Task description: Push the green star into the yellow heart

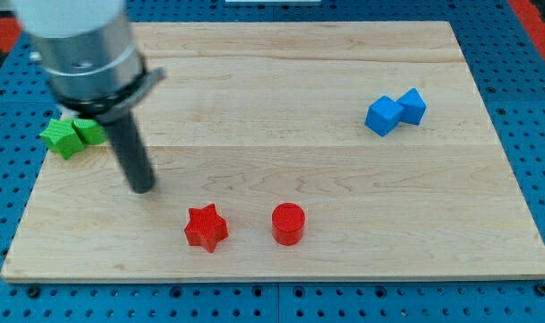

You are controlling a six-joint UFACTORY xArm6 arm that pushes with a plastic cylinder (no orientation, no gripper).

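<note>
The green star (pixel 62 137) lies at the board's left edge, touching a second green block (pixel 92 131) on its right, which the arm partly hides. My tip (pixel 143 187) rests on the board below and to the right of both green blocks, a short gap away. No yellow heart shows in the view; the arm's body (pixel 79 45) covers the top left corner.
A red star (pixel 206 226) and a red cylinder (pixel 288 223) lie near the view's bottom middle. Two blue blocks (pixel 383 116) (pixel 412 105) touch each other at the right. The wooden board (pixel 344 179) sits on a blue perforated table.
</note>
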